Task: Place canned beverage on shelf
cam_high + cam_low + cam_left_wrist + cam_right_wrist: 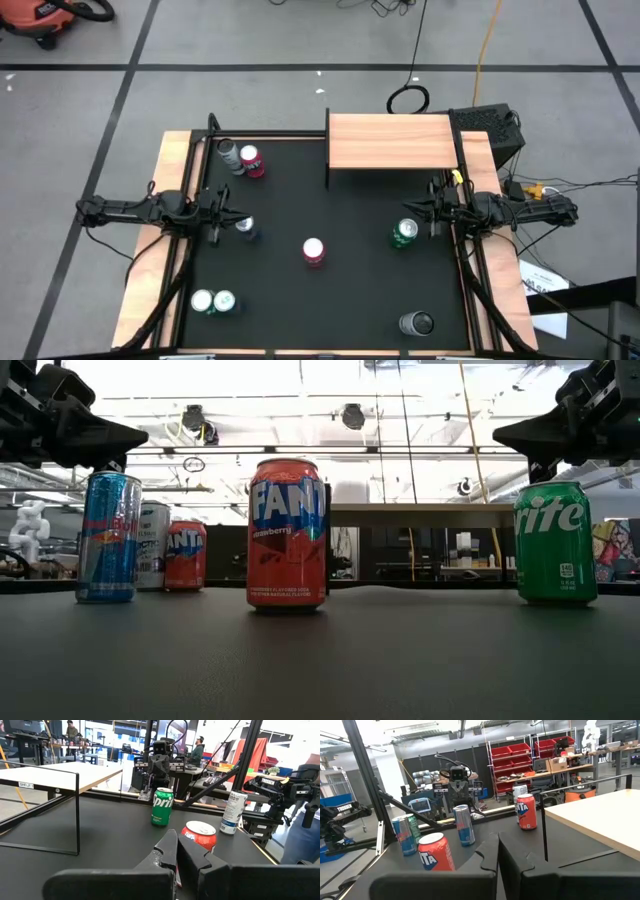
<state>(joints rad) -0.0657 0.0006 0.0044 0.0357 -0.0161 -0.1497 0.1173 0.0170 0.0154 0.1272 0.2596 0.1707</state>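
Observation:
The shelf (pixel 390 140), a light wooden board on thin black posts, stands at the table's far right. A red Fanta can (pixel 313 250) stands upright at the mat's middle. A green Sprite can (pixel 404 233) stands right of it, and a blue can (pixel 245 227) left of it. My left gripper (pixel 228 213) is shut and empty, just left of the blue can and above it in the low view (pixel 100 440). My right gripper (pixel 432 213) is shut and empty, just right of the Sprite can and above it (pixel 530 435).
A grey can (pixel 232 155) and a second red can (pixel 252 162) stand at the far left. A green can and a blue can stand near left, and a silver-white can (pixel 416 323) near right. Black frame posts (pixel 460 150) flank the shelf.

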